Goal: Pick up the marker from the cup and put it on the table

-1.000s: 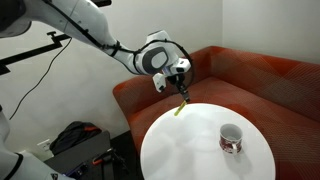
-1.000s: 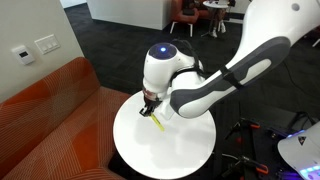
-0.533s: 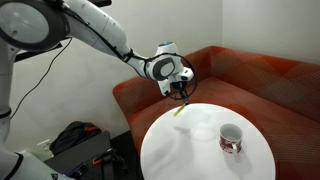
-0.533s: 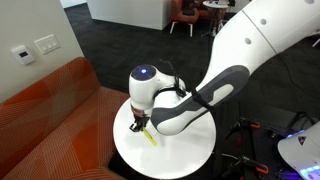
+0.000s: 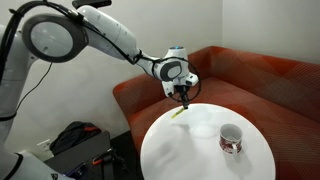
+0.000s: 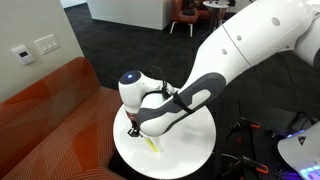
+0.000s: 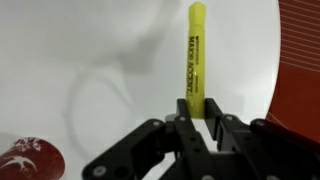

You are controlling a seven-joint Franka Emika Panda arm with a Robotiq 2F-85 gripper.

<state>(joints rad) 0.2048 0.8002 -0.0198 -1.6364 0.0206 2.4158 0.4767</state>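
The yellow-green marker is held by one end between the fingers of my gripper, which is shut on it. It slants down toward the white table near the rim by the sofa, and its far end is still above the top. It shows in both exterior views, just below the gripper. The white cup with dark red patterning stands upright on the table well away from the gripper. Its patterned side shows at the lower left of the wrist view.
A red-brown corner sofa wraps close behind the table, and its edge shows in the wrist view. A dark bag and equipment lie on a dark stand beside the table. My arm hangs over the table top.
The gripper has moved lower and a little along the table rim with the marker in it. The wrist has rotated and the arm has swung further over the table.
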